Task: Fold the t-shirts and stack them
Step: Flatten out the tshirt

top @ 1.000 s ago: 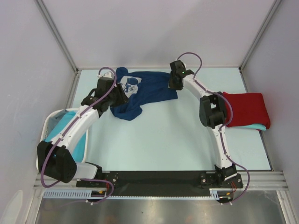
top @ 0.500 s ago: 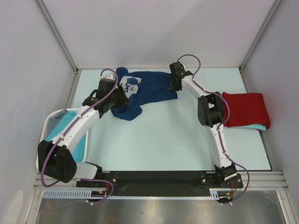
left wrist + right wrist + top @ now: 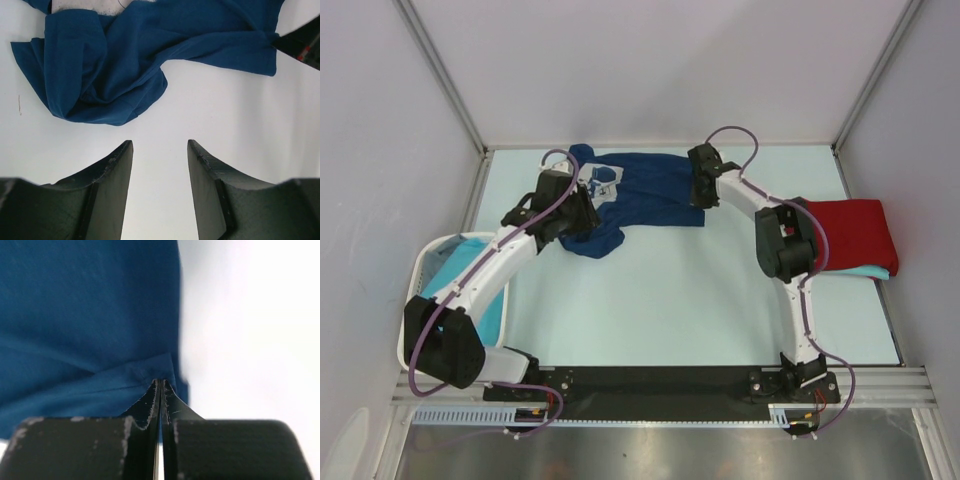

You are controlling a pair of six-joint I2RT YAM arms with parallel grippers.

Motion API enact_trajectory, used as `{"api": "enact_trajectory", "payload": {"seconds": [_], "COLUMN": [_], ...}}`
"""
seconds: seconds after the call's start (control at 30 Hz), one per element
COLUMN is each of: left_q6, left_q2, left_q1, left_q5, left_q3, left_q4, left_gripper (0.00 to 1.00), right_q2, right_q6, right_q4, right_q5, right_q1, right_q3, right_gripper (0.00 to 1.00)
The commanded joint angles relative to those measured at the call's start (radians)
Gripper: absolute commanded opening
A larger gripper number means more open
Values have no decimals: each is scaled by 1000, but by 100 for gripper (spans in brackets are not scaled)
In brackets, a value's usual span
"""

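Observation:
A navy blue t-shirt (image 3: pixel 650 185) with a pale chest print lies crumpled at the back middle of the table. My right gripper (image 3: pixel 703 202) is at its right edge. In the right wrist view the right gripper (image 3: pixel 161 381) is shut on a fold of the navy cloth (image 3: pixel 90 315). My left gripper (image 3: pixel 584 216) hovers over the shirt's front left part. Seen from the left wrist, the left gripper (image 3: pixel 160 145) is open with only bare table between its fingers, the bunched navy cloth (image 3: pixel 100 60) just beyond them. A folded red t-shirt (image 3: pixel 850 232) lies on a turquoise one (image 3: pixel 868 272) at the right.
A white basket (image 3: pixel 418 268) at the left edge holds turquoise cloth (image 3: pixel 470 268), partly under the left arm. Grey walls close in the table on three sides. The black rail with both arm bases (image 3: pixel 650 385) runs along the near edge.
My right gripper has shut on the navy shirt's right edge and shifted slightly right and nearer. The left gripper has barely moved, still open.

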Motion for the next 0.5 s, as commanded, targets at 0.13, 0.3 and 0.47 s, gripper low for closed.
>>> {"api": "enact_trajectory", "payload": {"seconds": [0.13, 0.3, 0.47], "left_q6": [16, 13, 16], "left_q2": [-16, 2, 26], "left_q1": [-17, -31, -31], "left_q5": [14, 8, -73], "left_q3": [-28, -26, -8], "left_q4": [26, 23, -38], "left_gripper": [53, 53, 54], "right_q2": [-308, -359, -404], "right_q6": [-19, -26, -25], "right_q4": [50, 39, 31], "right_q5": [93, 104, 112], "right_q1": [36, 31, 46], "right_q3": [-227, -243, -290], "right_gripper": [0, 0, 0]}}
